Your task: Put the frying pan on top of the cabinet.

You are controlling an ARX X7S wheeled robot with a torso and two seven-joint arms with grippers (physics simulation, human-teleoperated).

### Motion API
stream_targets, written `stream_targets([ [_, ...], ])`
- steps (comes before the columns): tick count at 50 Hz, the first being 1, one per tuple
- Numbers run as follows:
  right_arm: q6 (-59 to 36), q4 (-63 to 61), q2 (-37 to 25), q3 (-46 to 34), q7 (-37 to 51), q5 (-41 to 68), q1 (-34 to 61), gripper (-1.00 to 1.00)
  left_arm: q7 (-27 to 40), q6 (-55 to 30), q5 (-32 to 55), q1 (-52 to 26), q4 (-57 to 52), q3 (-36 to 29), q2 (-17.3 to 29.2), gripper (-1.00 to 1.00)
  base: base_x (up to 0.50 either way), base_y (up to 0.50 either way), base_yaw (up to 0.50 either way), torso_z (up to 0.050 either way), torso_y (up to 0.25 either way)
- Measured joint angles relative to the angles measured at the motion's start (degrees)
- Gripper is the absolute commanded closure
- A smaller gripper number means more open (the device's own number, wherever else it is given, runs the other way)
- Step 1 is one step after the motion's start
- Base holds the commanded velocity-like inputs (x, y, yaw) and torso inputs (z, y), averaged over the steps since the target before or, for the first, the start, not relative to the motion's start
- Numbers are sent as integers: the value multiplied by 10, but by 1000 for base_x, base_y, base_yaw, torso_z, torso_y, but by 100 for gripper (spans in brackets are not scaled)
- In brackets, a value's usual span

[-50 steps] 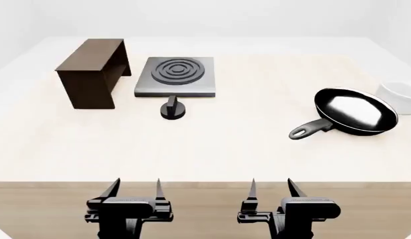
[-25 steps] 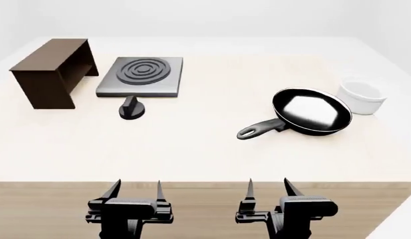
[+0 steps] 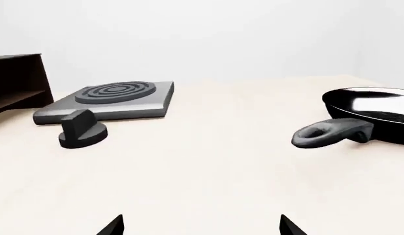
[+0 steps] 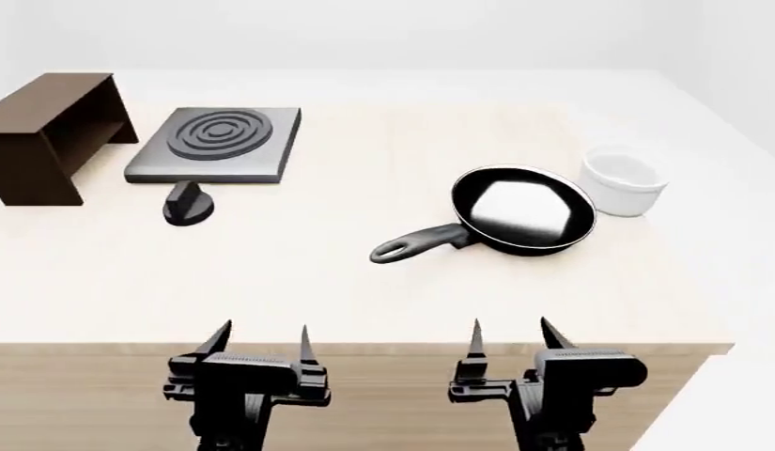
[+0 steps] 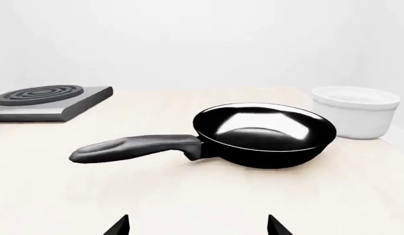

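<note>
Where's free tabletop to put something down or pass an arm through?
Widest bare stretch: between the knob and the frying pan handle, running to the near edge. Also bare behind the pan, right of the hotplate. Tight: cabinet, hotplate and knob cluster far left; white bowl close beside the pan.

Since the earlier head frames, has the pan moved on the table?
No. The pan keeps its spot beside the bowl, handle toward the hotplate; everything slid left together, so the view turned, not the pan.
</note>
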State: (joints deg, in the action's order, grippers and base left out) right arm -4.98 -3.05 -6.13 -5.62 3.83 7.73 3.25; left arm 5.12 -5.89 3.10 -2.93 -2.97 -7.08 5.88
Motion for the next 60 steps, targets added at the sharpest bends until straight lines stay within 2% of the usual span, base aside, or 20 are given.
stream_targets([
  [8, -90, -85, -16, 5, 15, 19, 34, -100, 7, -104, -4, -38, -90, -8, 14, -100, 281, 0, 0, 0, 0],
  [18, -121, -127, -26, 11, 21, 35, 43, -100, 14, -151, -6, -59, -124, -17, 22, -100, 500, 0, 0, 0, 0],
  [56, -105, -134, -40, 0, 25, 55, 47, -100, 31, -165, 1, -74, -124, -31, 39, -100, 500, 0, 0, 0, 0],
  [60, -105, -130, -39, 5, 40, 49, 51, -100, 32, -165, 3, -74, -125, -31, 40, -100, 0, 0, 0, 0, 0],
])
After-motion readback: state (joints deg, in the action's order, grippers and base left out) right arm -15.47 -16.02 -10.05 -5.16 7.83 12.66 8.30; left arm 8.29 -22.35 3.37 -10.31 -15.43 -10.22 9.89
